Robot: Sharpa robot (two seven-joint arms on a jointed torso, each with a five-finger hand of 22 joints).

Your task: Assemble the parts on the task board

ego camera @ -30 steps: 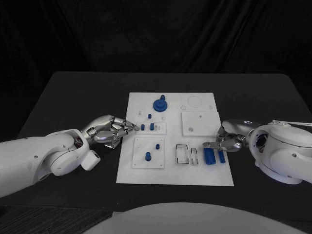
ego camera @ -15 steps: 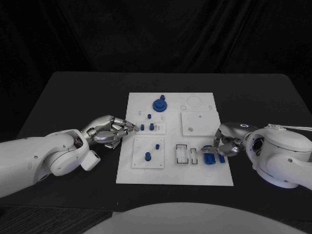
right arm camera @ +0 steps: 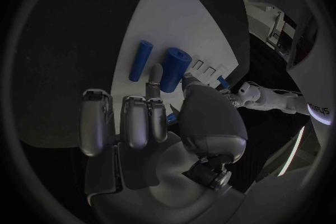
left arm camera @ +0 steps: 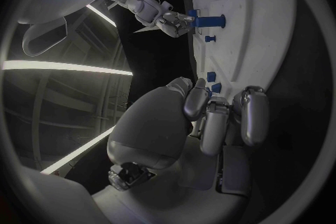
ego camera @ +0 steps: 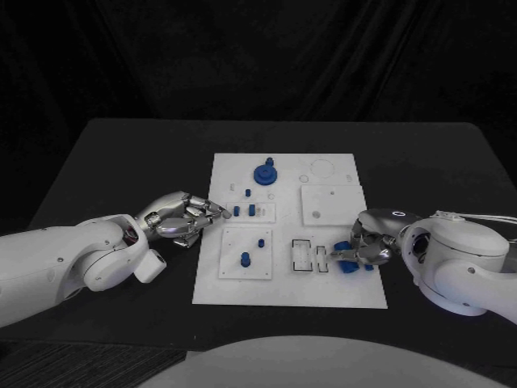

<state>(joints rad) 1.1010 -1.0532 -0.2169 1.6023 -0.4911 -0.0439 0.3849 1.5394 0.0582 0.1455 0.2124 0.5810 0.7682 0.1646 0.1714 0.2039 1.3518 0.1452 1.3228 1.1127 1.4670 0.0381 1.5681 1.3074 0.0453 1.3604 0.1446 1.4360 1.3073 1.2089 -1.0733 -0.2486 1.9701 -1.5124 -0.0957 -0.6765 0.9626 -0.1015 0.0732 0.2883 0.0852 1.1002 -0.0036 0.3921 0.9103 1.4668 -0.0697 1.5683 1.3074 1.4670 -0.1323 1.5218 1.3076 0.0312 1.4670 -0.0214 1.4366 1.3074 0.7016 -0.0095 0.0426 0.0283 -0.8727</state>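
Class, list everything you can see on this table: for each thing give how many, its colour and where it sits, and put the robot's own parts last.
Table: one, black, under everything.
Task board: one, white, in the middle of the table.
Round knob part: one, blue, at the board's far end.
Small pegs: a few, blue, near the board's left edge by the left hand.
Upright pegs: two, blue, on the near-left raised square.
Slots: two, dark-edged, near the board's front.
Thick cylinder: one, blue, at the right hand's fingertips.
Thin cylinder: one, blue, lying on the board beside the thick one.
Left hand: one, silver, at the board's left edge, fingers curled.
Right hand: one, silver, at the board's right edge.
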